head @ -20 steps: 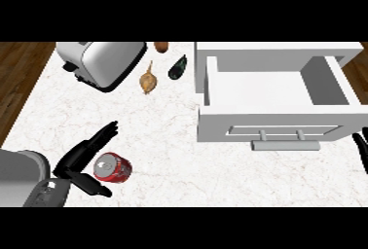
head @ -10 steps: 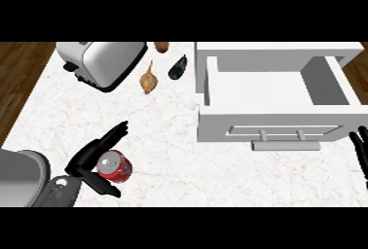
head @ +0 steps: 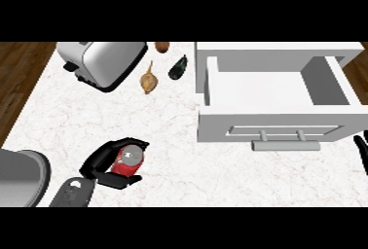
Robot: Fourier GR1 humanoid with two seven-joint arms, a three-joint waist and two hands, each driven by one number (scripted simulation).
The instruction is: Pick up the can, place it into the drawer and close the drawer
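Our left hand [head: 108,163], open beside the can [head: 128,161] a moment ago, now curls around it at lower left, so the grasp looks made and lifting toward the open drawer [head: 277,124] at right comes next.

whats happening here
The robot's left hand is curled round a red can on the white counter, not yet lifted clear as far as can be seen. The white drawer stands open. Only fingertips of the right hand show at the right edge.
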